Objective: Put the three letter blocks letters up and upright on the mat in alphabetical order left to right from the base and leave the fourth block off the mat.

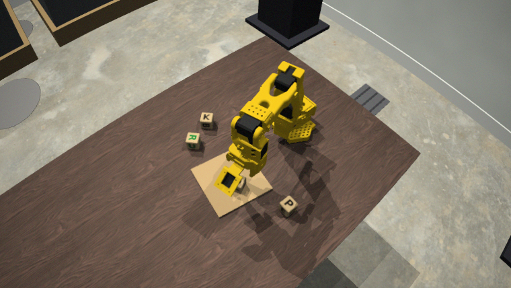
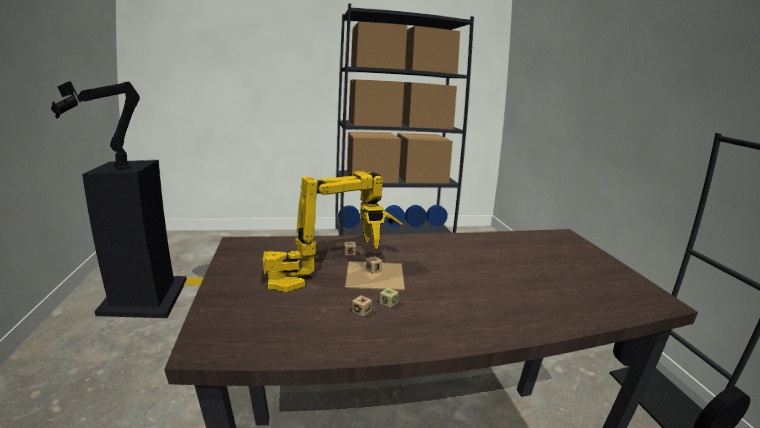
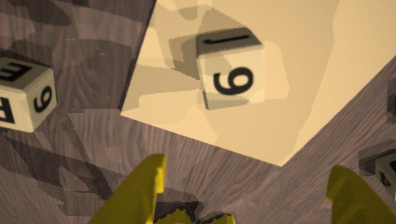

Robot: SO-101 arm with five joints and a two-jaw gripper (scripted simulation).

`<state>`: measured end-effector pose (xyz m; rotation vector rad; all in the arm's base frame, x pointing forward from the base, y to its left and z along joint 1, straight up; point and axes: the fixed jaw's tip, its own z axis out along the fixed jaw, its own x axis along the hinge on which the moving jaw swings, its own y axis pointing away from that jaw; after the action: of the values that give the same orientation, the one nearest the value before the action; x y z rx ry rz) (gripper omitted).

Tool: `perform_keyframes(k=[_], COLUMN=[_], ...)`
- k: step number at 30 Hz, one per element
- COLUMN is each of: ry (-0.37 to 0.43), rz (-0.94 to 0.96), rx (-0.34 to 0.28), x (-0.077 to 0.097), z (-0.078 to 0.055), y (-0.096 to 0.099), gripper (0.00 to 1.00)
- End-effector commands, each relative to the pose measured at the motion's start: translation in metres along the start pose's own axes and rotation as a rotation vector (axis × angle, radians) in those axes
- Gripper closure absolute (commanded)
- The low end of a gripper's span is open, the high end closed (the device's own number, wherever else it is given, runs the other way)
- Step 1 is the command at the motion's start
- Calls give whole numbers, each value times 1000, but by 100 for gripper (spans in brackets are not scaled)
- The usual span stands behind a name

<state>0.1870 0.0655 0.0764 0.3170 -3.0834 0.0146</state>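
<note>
Hovering near the mat's edge [image 1: 209, 193] [image 2: 396, 281] [image 3: 310, 115], the empty end effector [image 2: 383, 241] [image 3: 246, 175] stands partly open, above the table [image 1: 125, 178] [image 2: 452, 329] [image 3: 95, 90].

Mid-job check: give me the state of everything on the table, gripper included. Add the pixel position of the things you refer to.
Gripper [image 1: 250, 170] [image 2: 373, 244] [image 3: 247, 164]: open, fingers apart, nothing held, above the table.
Mat [image 1: 205, 178] [image 2: 393, 281] [image 3: 300, 132]: flat.
9-or-6 block [image 1: 242, 183] [image 2: 373, 265] [image 3: 232, 80]: on mat, digit up.
P block [image 1: 288, 204] [image 2: 349, 248] [image 3: 25, 95]: off mat, P up.
K block [image 1: 206, 120] [image 2: 361, 305] [image 3: 388, 172]: off mat, K up.
R block [image 1: 192, 140] [image 2: 389, 297]: off mat, R up.

Dim light, soft overlapping shadows.
</note>
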Motion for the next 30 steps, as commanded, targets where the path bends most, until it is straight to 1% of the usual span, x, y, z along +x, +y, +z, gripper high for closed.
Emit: perform_keyframes(k=[1,4,7,10,13,15,20,23,26,30], ry=[-117,-120,-125,-133,-141,-141,-154,-158,-161,-162], rz=[14,50,126,238,370,370,580,669,718,731], rx=[-12,-11,-10,-8,-3,-3,6,11,14,15], x=[-9,-11,-15,-20,-21,-21,-13,-6,-1,0], z=[-19,-19,-19,-19,-18,-18,-16,-14,-14,-13], y=[-2,-9,-26,-50,-81,-81,-131,-151,-163,-166], gripper=[65,65,65,65,65,65,65,65,65,65])
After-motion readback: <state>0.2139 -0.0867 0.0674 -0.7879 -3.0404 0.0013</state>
